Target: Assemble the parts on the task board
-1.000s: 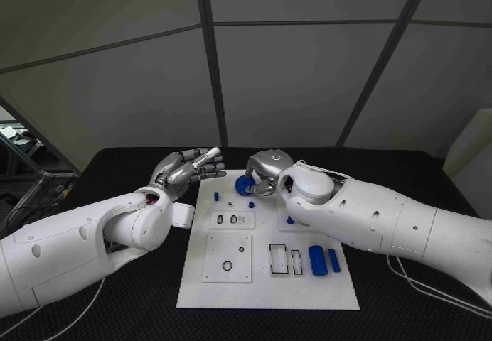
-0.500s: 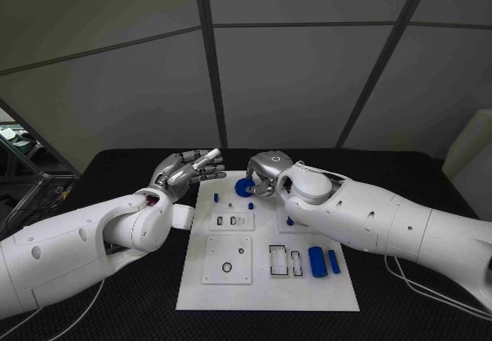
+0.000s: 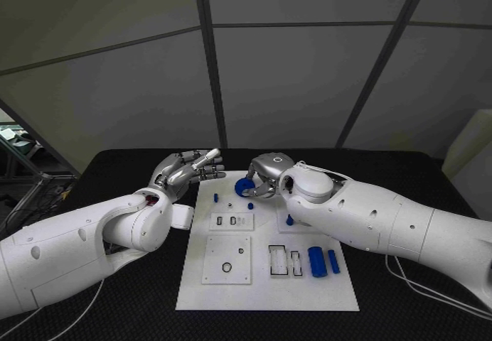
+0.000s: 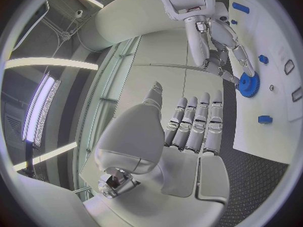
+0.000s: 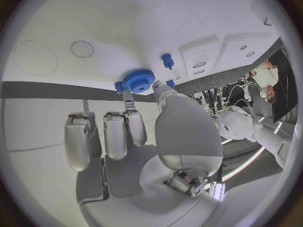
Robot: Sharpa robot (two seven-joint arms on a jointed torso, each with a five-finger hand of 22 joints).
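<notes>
Blue gear (image 3: 245,186) pinched by the right hand (image 3: 269,170) at the far edge of the task board (image 3: 205,298).

The gear is not yet seated, I judge; a small peg (image 5: 167,60) stands just beside it. Two blue cylinders (image 3: 324,261) lie loose near the board's right edge, beside unfilled slots, so most of the assembly looks left to do. The left hand (image 3: 190,169) hovers off the board's far left corner, fingers straight and close together, holding nothing.

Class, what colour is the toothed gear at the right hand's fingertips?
Blue; the gear shows best in the right wrist view.
</notes>
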